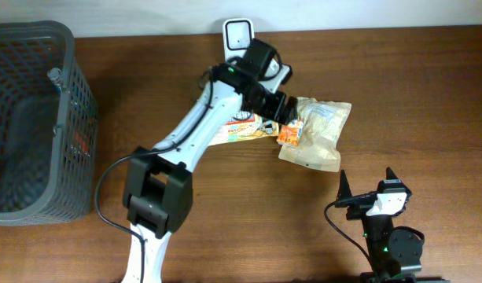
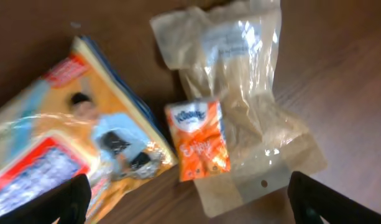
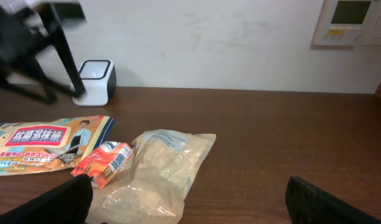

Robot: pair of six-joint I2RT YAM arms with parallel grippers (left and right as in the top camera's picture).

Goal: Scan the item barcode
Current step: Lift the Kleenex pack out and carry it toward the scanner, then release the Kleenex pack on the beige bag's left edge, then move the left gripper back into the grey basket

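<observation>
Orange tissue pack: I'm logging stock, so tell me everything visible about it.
The orange tissue pack is small, rectangular, glossy plastic, printed with a white Kleenex panel and pale lettering. It lies flat, face up, slightly tilted, resting partly on the clear bag and the wooden table, beside the colourful flat packet.

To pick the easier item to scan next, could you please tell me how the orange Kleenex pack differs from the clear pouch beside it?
The Kleenex pack is small; the clear pouch is much larger. The Kleenex pack is opaque orange with lettering; the clear pouch is see-through, showing pale grainy contents. The clear pouch has a punched hang hole; the Kleenex pack shows none. Both lie flat on the table, touching each other.
</observation>
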